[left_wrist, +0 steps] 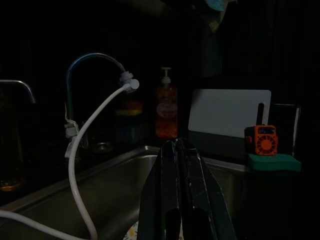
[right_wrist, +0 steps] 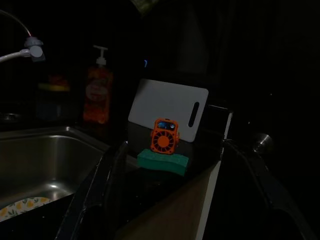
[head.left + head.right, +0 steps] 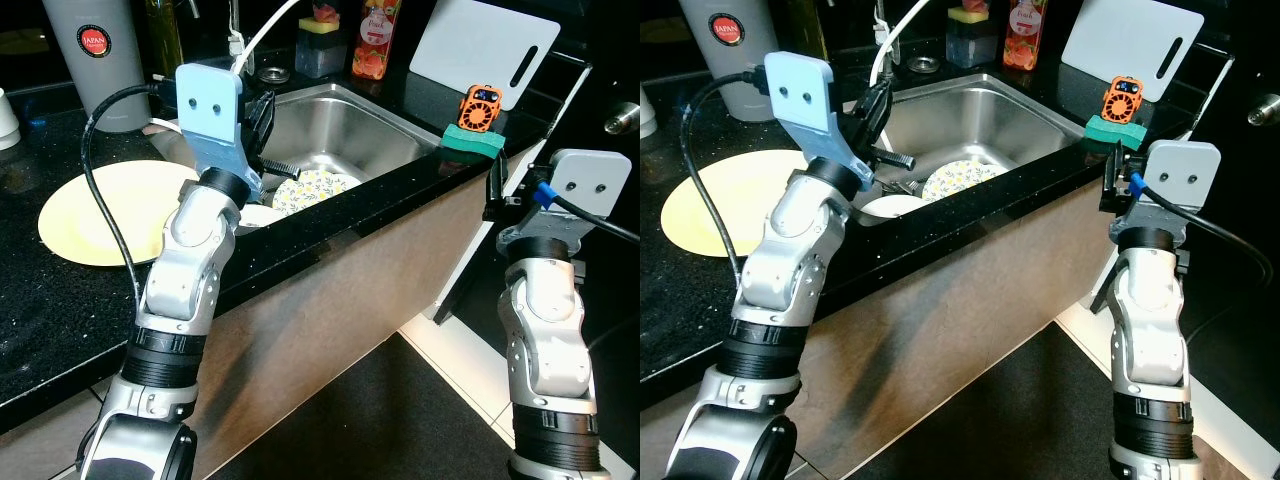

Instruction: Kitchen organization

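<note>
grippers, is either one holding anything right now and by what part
Nothing is held. The left gripper hangs over the sink with fingers shut together on nothing; the right gripper is open, short of the green sponge.

I am facing a black counter bearing a yellow plate, green sponge and white cutting board.

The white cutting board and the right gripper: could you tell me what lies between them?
A green sponge with a small orange gadget on it sits on the black counter edge, between the right gripper and the white cutting board, in the right wrist view.
</note>
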Robot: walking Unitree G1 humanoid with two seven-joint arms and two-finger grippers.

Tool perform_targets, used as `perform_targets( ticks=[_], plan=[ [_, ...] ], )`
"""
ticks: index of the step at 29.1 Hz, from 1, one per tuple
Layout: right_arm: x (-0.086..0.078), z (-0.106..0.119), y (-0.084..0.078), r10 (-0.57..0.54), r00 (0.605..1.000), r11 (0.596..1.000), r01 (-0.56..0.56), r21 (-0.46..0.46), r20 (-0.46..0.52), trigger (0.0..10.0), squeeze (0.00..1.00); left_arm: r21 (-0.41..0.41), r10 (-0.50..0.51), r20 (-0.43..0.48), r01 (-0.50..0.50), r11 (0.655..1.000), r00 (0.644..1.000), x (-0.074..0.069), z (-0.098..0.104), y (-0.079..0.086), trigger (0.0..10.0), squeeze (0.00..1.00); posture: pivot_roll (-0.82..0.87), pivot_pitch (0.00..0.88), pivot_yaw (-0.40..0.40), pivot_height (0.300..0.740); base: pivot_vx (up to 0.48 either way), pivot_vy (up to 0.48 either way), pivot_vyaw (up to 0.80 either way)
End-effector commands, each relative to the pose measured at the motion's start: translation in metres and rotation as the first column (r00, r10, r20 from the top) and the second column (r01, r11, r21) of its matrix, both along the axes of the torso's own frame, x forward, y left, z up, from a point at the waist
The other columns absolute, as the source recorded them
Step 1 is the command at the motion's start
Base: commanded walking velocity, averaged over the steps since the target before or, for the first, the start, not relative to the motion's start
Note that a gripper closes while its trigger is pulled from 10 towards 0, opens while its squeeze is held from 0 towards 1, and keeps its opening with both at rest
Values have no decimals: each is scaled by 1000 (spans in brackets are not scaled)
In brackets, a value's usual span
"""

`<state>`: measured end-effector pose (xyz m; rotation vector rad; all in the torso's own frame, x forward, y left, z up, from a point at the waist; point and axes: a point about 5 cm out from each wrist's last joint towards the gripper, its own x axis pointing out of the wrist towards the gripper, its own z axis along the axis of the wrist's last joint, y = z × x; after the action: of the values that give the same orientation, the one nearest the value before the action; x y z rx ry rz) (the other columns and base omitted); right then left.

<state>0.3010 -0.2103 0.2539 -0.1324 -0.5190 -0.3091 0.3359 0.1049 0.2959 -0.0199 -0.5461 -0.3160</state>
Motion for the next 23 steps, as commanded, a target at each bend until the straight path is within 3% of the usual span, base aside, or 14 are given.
perform_targets(
  ticks=[1,23],
  plan=[
    [-2,6,0,-5,1000,1000,5,-4,20,10000,0,11,-11,3,11,1000,1000,-2,1,-3,10000,0,-6,11,-52,740,0,0,0],
    [0,7,1,0,1000,1000,0,-8,20,10000,0,14,8,-3,-8,1000,1000,0,-1,1,10000,0,1,11,-60,740,0,0,0]
  ],
)
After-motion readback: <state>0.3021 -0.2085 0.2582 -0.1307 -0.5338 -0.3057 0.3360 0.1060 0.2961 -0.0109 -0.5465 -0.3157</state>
